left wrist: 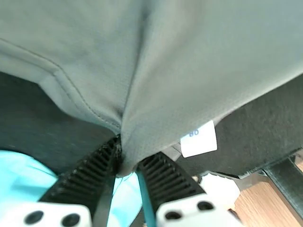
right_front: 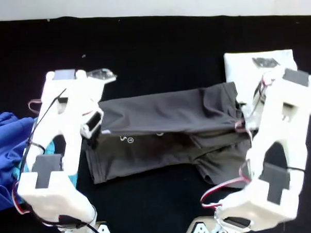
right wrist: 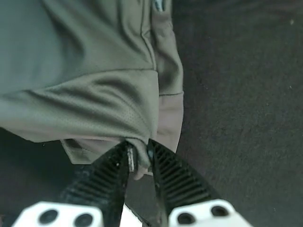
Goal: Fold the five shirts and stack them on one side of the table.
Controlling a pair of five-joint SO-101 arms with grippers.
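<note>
Left gripper (left wrist: 127, 158) clamps the grey shirt (right_front: 160, 116) at its left edge, mid-frame; right gripper (right wrist: 138, 152) clamps its right edge.

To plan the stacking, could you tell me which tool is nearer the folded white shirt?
Right. The right tool grips the grey shirt beside the white shirt; the left tool holds its far end.

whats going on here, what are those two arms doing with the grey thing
Two robot arms are partway through folding a grey shirt that lies across the black table. The left gripper is pinched on the fabric at one end and the right gripper is pinched on it at the other, with the upper part seemingly doubled over the rest. A folded white shirt lies at the far right, and bunched blue shirts sit at the left edge.
</note>
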